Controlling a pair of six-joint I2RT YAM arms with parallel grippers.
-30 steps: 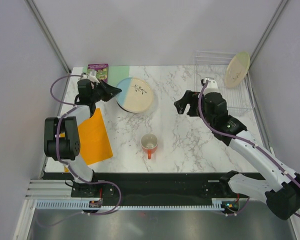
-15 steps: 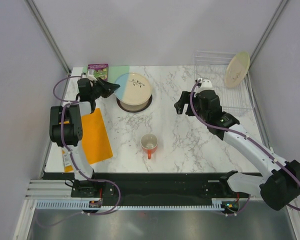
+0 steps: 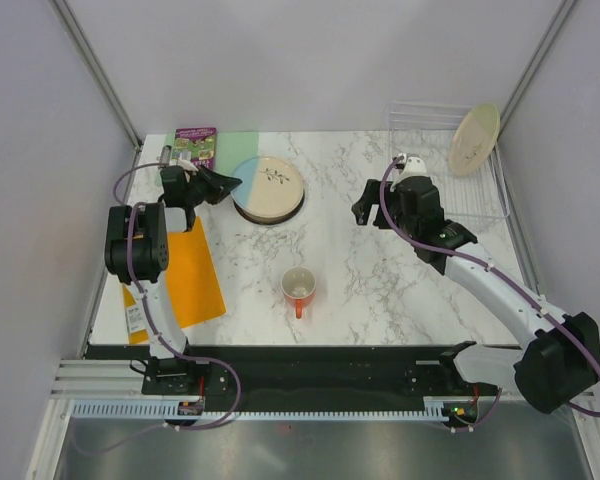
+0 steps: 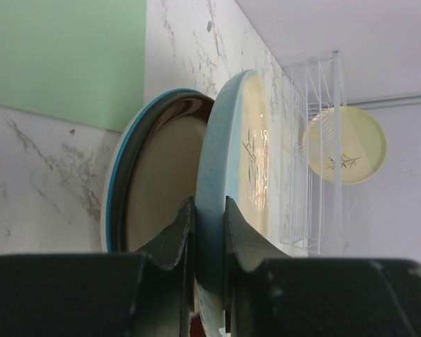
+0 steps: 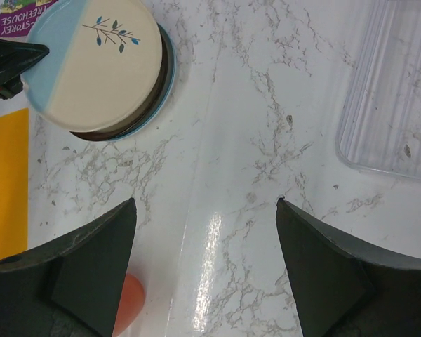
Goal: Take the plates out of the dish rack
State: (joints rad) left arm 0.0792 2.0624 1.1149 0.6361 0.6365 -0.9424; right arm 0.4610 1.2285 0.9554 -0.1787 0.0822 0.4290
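Since a second ago the sprig plate [image 3: 268,187] has dipped back down over the stack after riding a little higher and farther back half a second ago, and the left arm's elbow has drawn up toward the far left corner of the table [image 3: 380,280]. The left gripper [image 3: 230,184] pinches the pale blue edge of that plate, its two dark fingers [image 4: 175,239] pressed on either face of the rim. In the left wrist view the plate sits tilted, the gripped edge raised off the dark plate [image 4: 154,196] beneath it. Both plates lie near the far edge of the table, left of its middle, just beside the green mat [image 3: 242,143] and the purple packet [image 3: 196,143]. The right gripper [image 3: 365,208] hangs over bare marble near the middle of the table, well apart from the stack, its fingers spread wide with nothing between them. The dish rack [image 3: 445,160] stands in the far right corner, and one yellow plate [image 3: 474,139] leans upright at its right end. A mug [image 3: 298,288] stands toward the near edge, about midway across. An orange sheet [image 3: 185,270] lies flat along the left edge.
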